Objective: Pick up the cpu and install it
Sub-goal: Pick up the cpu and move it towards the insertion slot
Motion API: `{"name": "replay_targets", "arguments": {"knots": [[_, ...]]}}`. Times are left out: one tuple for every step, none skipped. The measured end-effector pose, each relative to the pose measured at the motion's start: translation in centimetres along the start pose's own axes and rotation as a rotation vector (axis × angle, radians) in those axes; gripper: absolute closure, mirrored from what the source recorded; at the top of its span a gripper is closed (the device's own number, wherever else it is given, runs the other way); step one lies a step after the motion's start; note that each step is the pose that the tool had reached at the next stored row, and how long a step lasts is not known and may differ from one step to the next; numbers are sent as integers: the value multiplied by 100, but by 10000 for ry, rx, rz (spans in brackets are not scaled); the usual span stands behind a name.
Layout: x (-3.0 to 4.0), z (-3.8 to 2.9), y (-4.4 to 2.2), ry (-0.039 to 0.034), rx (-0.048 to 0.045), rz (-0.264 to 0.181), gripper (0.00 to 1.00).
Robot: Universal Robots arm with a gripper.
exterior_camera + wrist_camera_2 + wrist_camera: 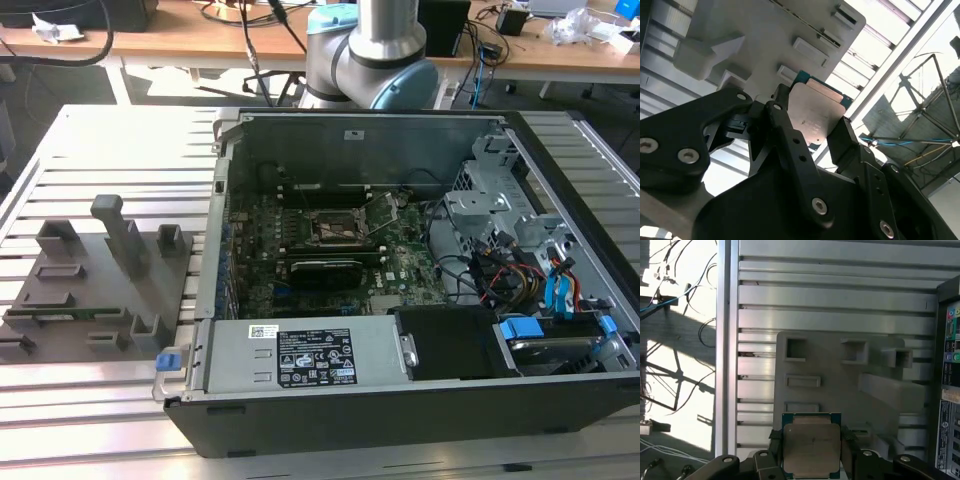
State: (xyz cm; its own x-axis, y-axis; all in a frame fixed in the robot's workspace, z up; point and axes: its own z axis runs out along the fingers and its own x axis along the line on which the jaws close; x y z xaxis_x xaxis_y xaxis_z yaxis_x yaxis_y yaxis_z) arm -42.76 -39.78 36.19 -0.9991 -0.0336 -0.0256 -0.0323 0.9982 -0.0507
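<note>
The cpu (811, 442) is a flat square chip with a pale metal top and a green rim. My gripper (811, 452) is shut on it, with a black finger (774, 439) against each of two opposite sides. In the second wrist view the cpu (816, 107) sits between the same fingers of the gripper (812, 125). It hangs above the grey holder tray (840, 365), close to one edge of it. The open black socket frame (335, 228) lies on the motherboard inside the computer case (420, 400).
The grey holder tray (100, 290) with its upright posts rests on the slatted aluminium table (100, 160), to the exterior view's left of the case. The arm's base (385, 50) stands behind the case. Drive cages and cables (520, 270) fill the case's right part.
</note>
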Motion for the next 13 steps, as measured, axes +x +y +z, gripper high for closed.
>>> {"name": "replay_targets", "arguments": {"knots": [[-1,-28,-1,-1,0,0,45],[-2,-67,-4,0,0,0,45],[-3,-122,-6,1,1,0,45],[-4,-160,-8,0,0,0,45],[-5,-206,-11,1,0,0,45],[-6,-228,-12,0,0,0,45],[-7,-255,-13,1,0,0,45],[-8,-317,-16,1,1,0,45],[-10,-372,-19,1,1,0,45],[-10,-411,-21,1,1,0,45],[-12,-454,-23,2,1,0,45],[-12,-459,-23,-2,-2,0,45],[-12,-459,-23,-2,-12,1,45]]}}
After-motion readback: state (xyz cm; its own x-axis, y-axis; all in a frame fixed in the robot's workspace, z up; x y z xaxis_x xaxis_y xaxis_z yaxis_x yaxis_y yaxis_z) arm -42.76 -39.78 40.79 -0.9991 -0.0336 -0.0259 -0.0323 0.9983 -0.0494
